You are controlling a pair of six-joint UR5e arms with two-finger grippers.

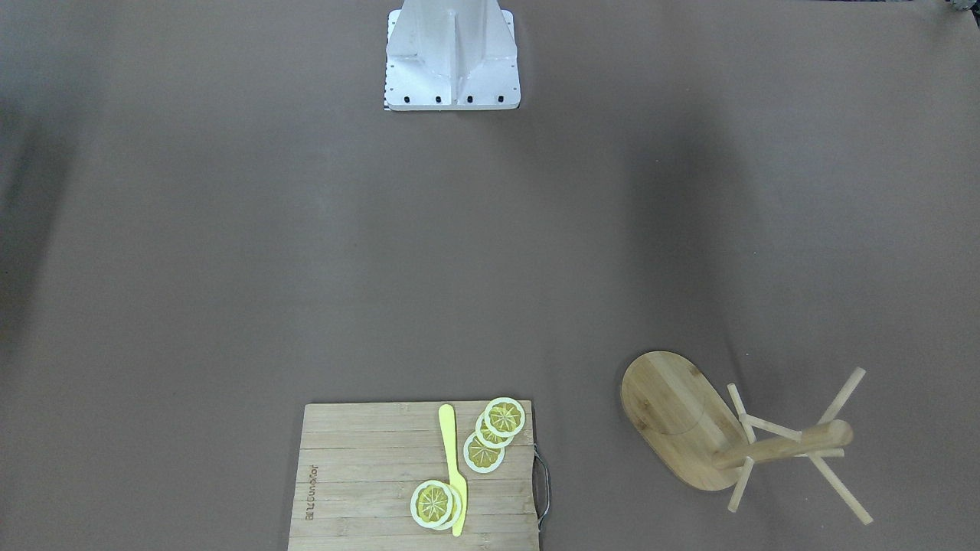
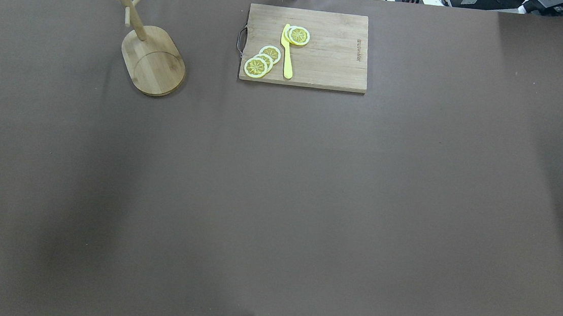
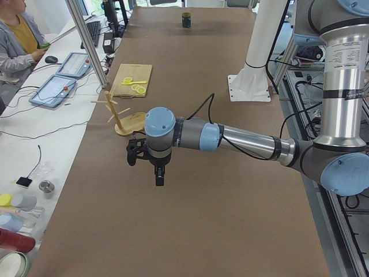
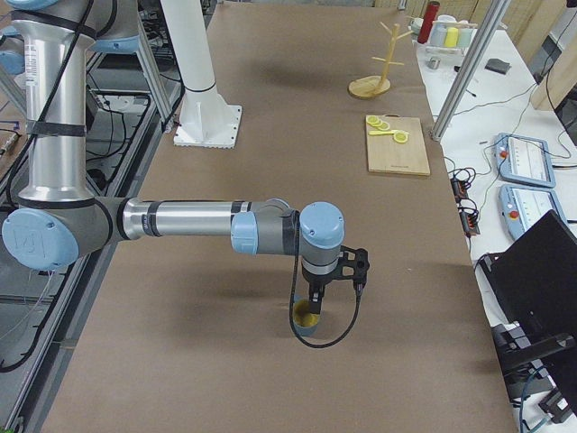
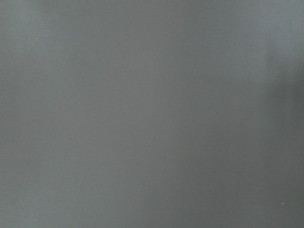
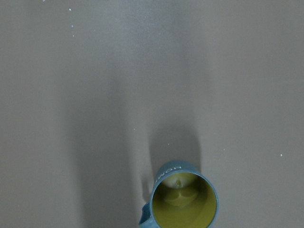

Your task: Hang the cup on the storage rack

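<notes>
The cup (image 6: 184, 198) is a blue-grey mug with a yellowish inside and white lettering. It stands upright on the brown table, at the bottom edge of the right wrist view. In the exterior right view my right gripper (image 4: 313, 305) hangs directly over the cup (image 4: 305, 323); I cannot tell whether it is open or shut. The storage rack (image 2: 152, 60) is a bamboo mug tree standing far off on the table's left side, also seen in the front view (image 1: 681, 421). My left gripper (image 3: 158, 178) hovers over bare table near the rack (image 3: 122, 118); its state cannot be told.
A slatted cutting board (image 2: 321, 49) with lemon slices (image 2: 262, 60) and a yellow knife (image 2: 287, 51) lies at the far middle edge. The white pillar's base plate (image 1: 452, 69) sits mid-table on the near side. An operator (image 3: 14, 40) and tablets are beside the table.
</notes>
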